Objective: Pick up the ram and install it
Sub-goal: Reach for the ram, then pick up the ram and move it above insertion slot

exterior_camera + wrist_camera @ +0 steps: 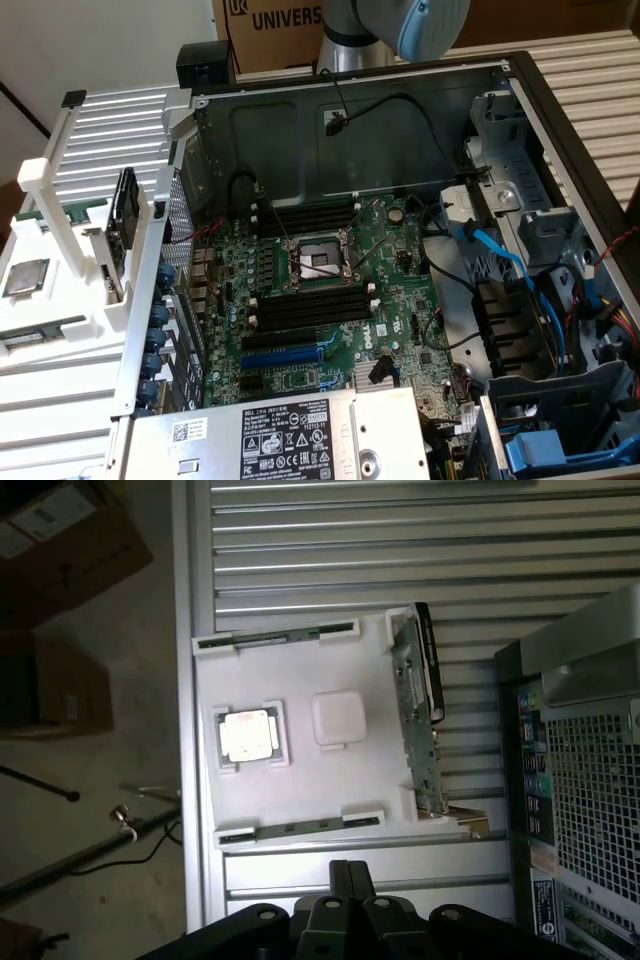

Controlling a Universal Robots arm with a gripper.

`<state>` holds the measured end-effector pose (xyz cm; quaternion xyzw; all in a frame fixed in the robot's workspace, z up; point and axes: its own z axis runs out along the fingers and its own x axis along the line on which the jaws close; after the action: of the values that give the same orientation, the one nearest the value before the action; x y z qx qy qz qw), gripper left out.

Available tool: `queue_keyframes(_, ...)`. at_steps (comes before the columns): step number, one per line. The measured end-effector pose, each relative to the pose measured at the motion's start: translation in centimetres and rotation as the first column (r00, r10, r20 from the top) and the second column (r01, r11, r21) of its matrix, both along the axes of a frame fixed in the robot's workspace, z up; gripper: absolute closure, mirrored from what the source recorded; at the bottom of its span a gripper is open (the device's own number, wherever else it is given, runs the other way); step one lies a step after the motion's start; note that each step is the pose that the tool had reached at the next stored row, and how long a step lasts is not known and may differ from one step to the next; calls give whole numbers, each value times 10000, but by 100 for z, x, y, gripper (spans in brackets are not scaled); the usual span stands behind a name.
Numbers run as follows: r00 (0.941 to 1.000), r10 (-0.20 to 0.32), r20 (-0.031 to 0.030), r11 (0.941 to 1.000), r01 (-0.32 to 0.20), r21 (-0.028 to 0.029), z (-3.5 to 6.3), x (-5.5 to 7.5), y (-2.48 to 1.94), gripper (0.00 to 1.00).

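Ram (pixel 300 826) lies in white tray (pixel 300 785), beside processor (pixel 247 733) and card (pixel 415 710).

A ribbed aluminium bench (pixel 400 540) carries two things. A white parts tray (pixel 300 790) lies flat along one edge of the bench. An open computer case (pixel 300 125) lies on its side just beside the tray, with its perforated port panel facing it. In the tray, a ram (pixel 285 635) sits in a holder along one side and a second ram (pixel 300 825) along the opposite side. Between them lie a processor chip (pixel 246 734) in a square nest and a white square block (pixel 338 718). An expansion card (pixel 418 720) stands on edge along the tray side nearest the case.
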<state>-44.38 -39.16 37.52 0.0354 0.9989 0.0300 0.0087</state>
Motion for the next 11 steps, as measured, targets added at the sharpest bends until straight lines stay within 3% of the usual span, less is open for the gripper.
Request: queue_keyframes(11,10000,-1,0,10000,1,0,0,-11,7,90)
